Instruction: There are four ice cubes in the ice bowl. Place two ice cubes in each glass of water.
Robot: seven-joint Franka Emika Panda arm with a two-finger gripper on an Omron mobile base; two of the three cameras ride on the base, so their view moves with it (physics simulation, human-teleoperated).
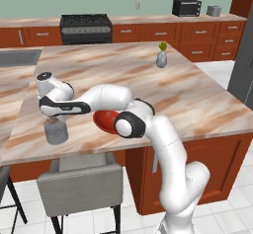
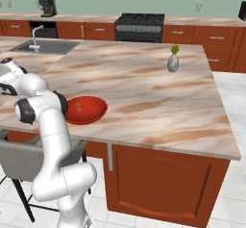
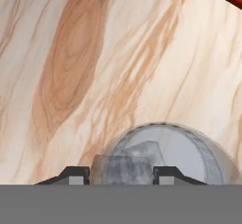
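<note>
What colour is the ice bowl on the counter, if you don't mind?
Glossy red. The ice bowl shows best in the right base view.

My gripper (image 3: 121, 175) directly above the glass of water (image 1: 56, 132) near the counter's (image 1: 197, 99) front edge, ice bowl (image 2: 89, 110) just beside it — vase (image 1: 161, 58) well behind.

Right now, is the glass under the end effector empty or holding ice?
Holding ice: the hand view shows a pale cube inside the glass, and another cube between the fingertips.
</note>
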